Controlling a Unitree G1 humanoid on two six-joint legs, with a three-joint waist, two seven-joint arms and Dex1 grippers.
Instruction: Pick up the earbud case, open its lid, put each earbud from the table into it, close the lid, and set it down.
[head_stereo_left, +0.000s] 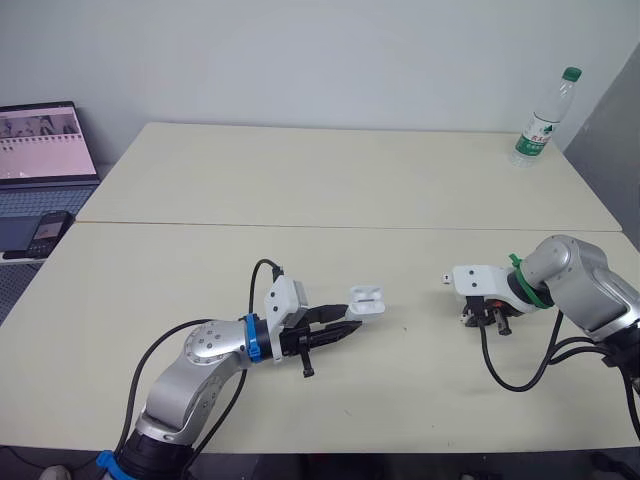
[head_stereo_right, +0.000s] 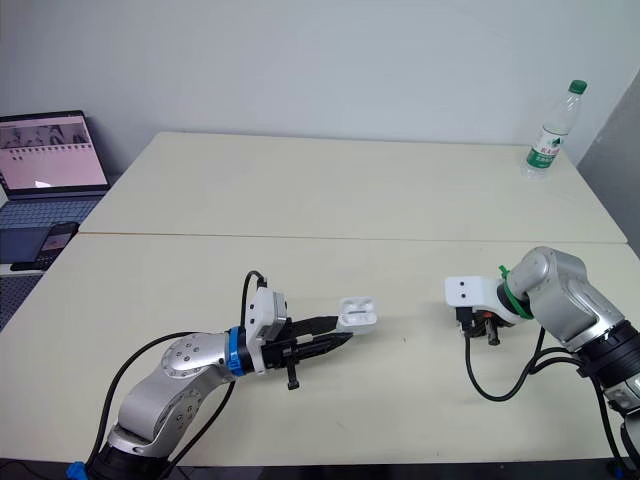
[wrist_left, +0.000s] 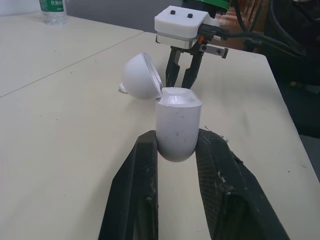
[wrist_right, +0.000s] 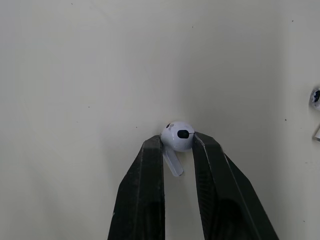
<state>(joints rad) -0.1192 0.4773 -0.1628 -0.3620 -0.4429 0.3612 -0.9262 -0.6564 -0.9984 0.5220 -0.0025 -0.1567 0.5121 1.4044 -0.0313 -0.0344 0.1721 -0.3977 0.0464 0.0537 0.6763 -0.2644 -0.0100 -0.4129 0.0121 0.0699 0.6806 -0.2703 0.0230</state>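
Note:
My left gripper (head_stereo_left: 350, 321) is shut on the lower half of the white earbud case (head_stereo_left: 367, 299), held just above the table's middle. The case stands upright with its lid (wrist_left: 142, 78) hinged open. To the right, my right gripper (head_stereo_left: 487, 322) points down at the table and is shut on a white earbud (wrist_right: 178, 136), pinched at its head between the fingertips, with its stem hanging between the fingers. I cannot tell whether this earbud touches the table. A second earbud (head_stereo_left: 445, 279) lies on the table just left of the right wrist.
A water bottle (head_stereo_left: 543, 118) stands at the far right corner of the table (head_stereo_left: 330, 190). An open laptop (head_stereo_left: 40, 140) and a phone (head_stereo_left: 48, 232) sit on a lower surface off the left edge. Black cables loop beside both arms.

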